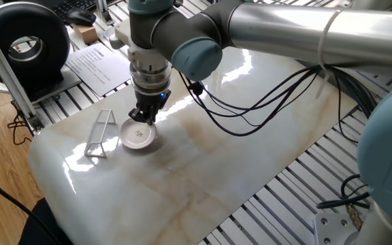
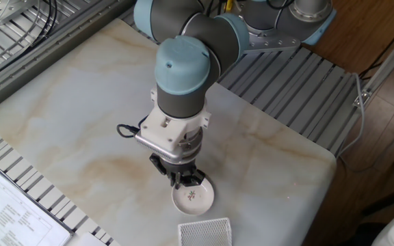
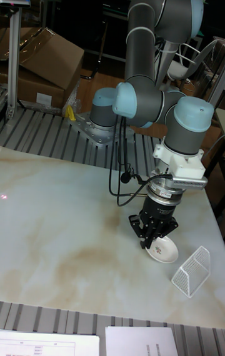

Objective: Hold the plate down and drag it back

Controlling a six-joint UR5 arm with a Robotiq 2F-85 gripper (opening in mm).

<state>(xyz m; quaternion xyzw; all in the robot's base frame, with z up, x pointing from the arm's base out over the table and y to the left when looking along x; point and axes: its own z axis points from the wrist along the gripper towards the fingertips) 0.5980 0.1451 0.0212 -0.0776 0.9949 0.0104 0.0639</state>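
Observation:
The plate [image 1: 137, 138] is a small white round dish on the marble table, with a faint mark at its centre [image 2: 193, 197]. My gripper [image 1: 144, 120] points straight down, and its fingertips rest on the plate's inner edge on the side away from the wire rack. The fingers stand close together with nothing between them. In the other fixed view the gripper [image 2: 185, 182] touches the plate's upper left rim. In the tall fixed view the gripper [image 3: 149, 243] sits on the left part of the plate [image 3: 165, 250].
A small white wire rack [image 1: 99, 134] stands just beside the plate, seen also at the bottom edge [image 2: 205, 232] and at the right [image 3: 192, 271]. Papers [image 1: 95, 64] lie past the table's far left edge. Black cables [image 1: 250, 109] hang from the arm.

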